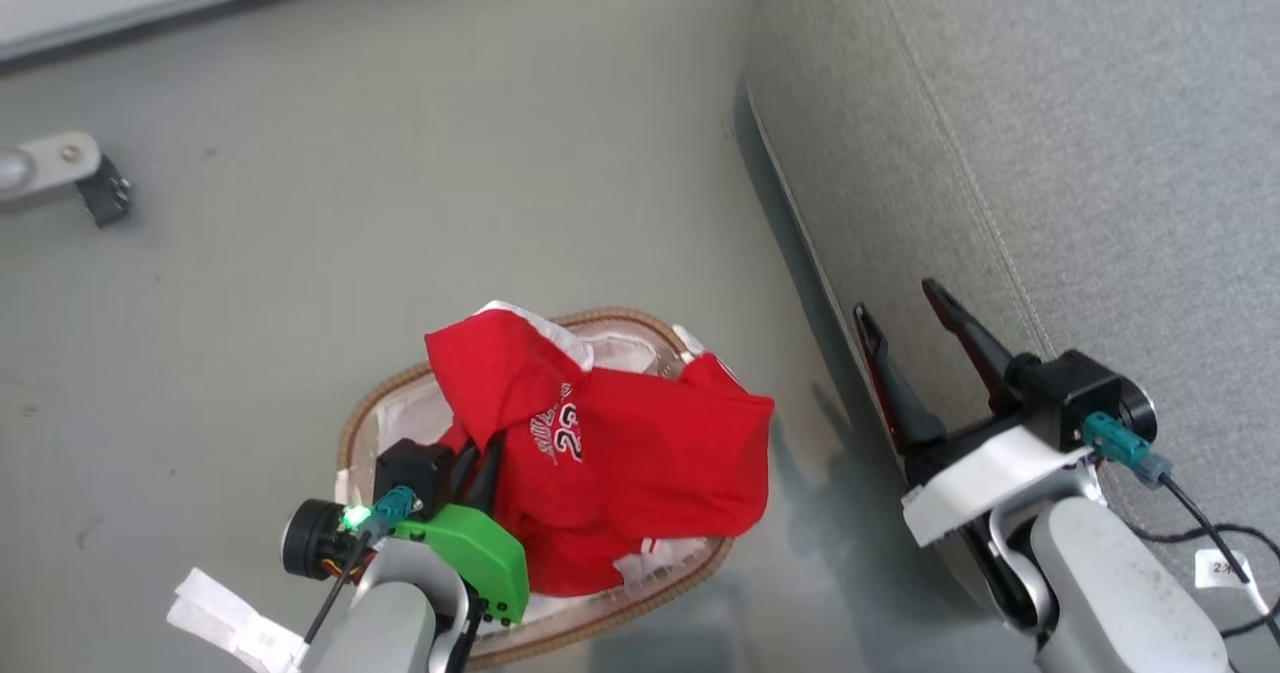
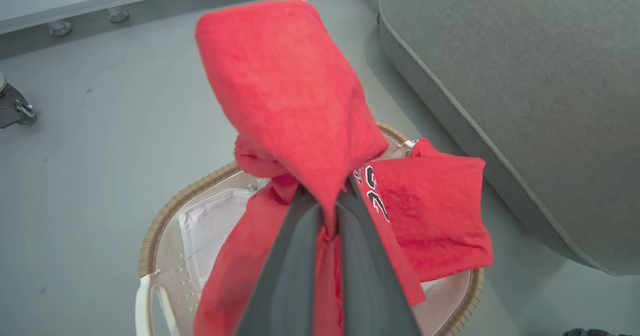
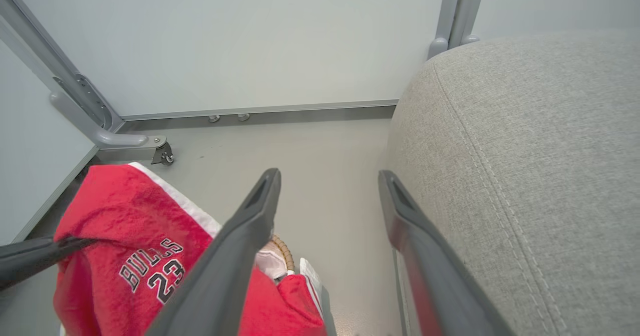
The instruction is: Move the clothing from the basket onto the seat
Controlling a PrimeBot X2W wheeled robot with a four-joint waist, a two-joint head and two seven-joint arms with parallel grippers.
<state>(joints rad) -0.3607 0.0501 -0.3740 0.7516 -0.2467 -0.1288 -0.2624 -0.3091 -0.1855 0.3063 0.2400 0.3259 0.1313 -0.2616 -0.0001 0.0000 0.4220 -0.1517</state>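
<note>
Soft red jersey [image 1: 640,453], white trim, "BULLS 23" lettering: draped over the oval white basket [image 1: 372,403] with brown woven rim. My left gripper [image 2: 329,201] is clenched on one raised fold. The basket stands on the grey floor [image 1: 400,203] beside the large grey woven seat [image 1: 1050,103]. My right gripper [image 1: 895,298] is spread, empty, near the seat's edge.

A smooth pale grey floor [image 1: 400,203] meets a white wall panel [image 3: 250,41]; a grey metal frame foot [image 3: 125,144] carries a small black caster [image 1: 105,193].
</note>
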